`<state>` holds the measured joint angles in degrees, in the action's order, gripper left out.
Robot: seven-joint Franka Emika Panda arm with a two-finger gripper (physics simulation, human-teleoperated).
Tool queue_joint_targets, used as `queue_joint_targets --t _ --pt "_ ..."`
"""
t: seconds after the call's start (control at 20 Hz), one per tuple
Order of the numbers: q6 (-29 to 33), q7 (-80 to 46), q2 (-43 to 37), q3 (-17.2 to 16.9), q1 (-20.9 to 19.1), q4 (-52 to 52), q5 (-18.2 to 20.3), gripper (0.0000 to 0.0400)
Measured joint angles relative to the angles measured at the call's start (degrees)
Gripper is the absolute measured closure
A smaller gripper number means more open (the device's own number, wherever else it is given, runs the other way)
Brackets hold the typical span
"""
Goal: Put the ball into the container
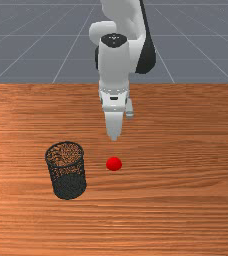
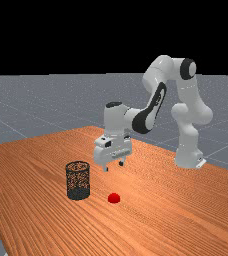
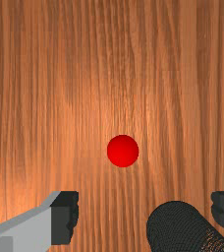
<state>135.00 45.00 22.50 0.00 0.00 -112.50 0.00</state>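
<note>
Front view, left to right: black wire-mesh cylindrical container (image 1: 70, 187) upright, well in from the orange-brown wooden table's (image 1: 186, 150) arm-side edge. Red ball (image 1: 114, 164) on the table beside it, apart. White two-finger gripper (image 2: 113, 166) above, fingers wide apart, empty. Offset from ball hard to gauge; descending misaligned could knock it rolling. Carrying low could tip the container.

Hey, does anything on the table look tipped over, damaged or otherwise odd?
No, nothing stands out: the mesh container stands upright and looks whole, and the red ball rests on the wood beside it.
</note>
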Motion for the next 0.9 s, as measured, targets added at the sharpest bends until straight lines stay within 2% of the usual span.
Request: queue_joint_targets --t 0.05,0.1,0.15,0.25,0.3,0.35,0.4,0.45,0.6,0.65,0.8,0.85,0.9 --pt "0.0 0.0 0.0 0.0 0.0 0.0 0.0 0.0157" --pt "0.0 0.0 0.0 0.0 0.0 0.0 0.0 0.0252" --pt "0.0 0.0 0.0 0.0 0.0 0.0 0.0 0.031" --pt "0.0 0.0 0.0 0.0 0.0 0.0 0.0 0.0367" --pt "-2.87 0.0 0.97 0.0 0.01 1.87 0.0 0.0223" --pt "-0.91 0.0 0.52 0.0 0.0 0.67 0.0 0.0135" --pt "0.09 -0.53 0.36 -0.25 0.27 0.13 -0.6 0.0082" --pt "-1.25 -0.04 1.0 -0.01 0.03 1.08 -0.04 0.005" --pt "-1.71 -0.03 2.78 -0.01 0.03 2.13 -0.05 0.0011" --pt "-2.98 -0.03 4.06 0.0 0.04 3.41 -0.05 0.0007" --pt "-1.23 -0.03 6.36 -0.01 0.04 3.56 -0.05 0.0001" --pt "-2.83 -0.03 8.1 0.0 0.04 5.35 -0.05 0.0001" --pt "-1.15 -0.03 8.77 0.0 0.04 4.79 -0.05 0.0"
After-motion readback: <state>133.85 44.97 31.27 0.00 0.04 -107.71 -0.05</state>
